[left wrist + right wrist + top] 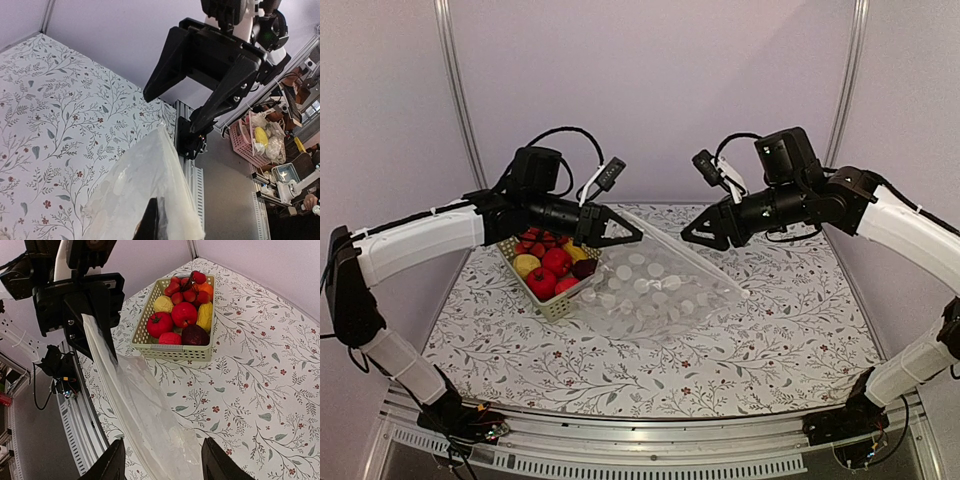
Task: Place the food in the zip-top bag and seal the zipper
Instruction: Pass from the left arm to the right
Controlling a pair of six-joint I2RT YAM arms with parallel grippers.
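While left hand (pixel 634 236) pinches one bag (pixel 660 285), right hand (pixel 688 239) gapes empty | one basket (pixel 553 308)

White arms (pixel 420 240) (pixel 910 225), black end effectors (pixel 638 237) (pixel 686 240)

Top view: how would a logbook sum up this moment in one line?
left end effector: shut on zip-top bag, edge raised | right end effector: open beside bag | food: in basket

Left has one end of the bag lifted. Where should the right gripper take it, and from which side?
Grip the raised top edge of the zip-top bag, away from the left gripper pinching it. Come level from the right: in the right wrist view that edge runs taut toward the open right gripper, so its fingers should straddle the film.
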